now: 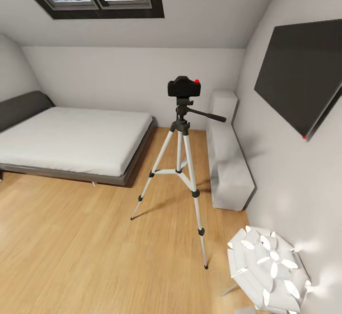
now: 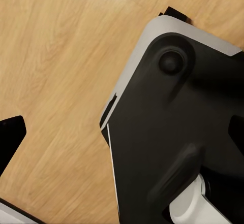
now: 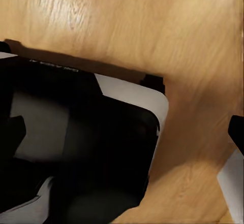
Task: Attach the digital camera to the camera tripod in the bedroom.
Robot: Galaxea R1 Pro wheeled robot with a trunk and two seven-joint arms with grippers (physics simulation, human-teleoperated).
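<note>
Bedroom scene, with the camera tripod (image 1: 179,171) taken as landmark. We are looking at the digital camera (image 1: 184,87) sitting directly on top of the tripod's black head, its red button uppermost, the body appearing level and centred over the column. To one side of the tripod the bed (image 1: 71,143) is lying along the far wall; to the other, a white cabinet (image 1: 229,162) is standing against the wall that carries the black TV (image 1: 301,74). Nearer to us than the tripod, a white petal-shaped lamp (image 1: 268,269) is crowding the wall side, close to the nearest tripod foot.

We are seeing our two wrist cameras pointing down at the wooden floor (image 2: 56,82) and at the robot's own base (image 2: 173,132) — neither arm is near the tripod. A dark finger edge is showing at the border of each wrist picture, but we cannot tell whether either claw is spread or pressed together.

We are judging the attachment as apparently made, so the step in hand is verification. Doing it well means keeping the base and arms away from the three splayed legs, staying off the lamp side, and avoiding the long pan handle — a light knock there could topple the stand.
</note>
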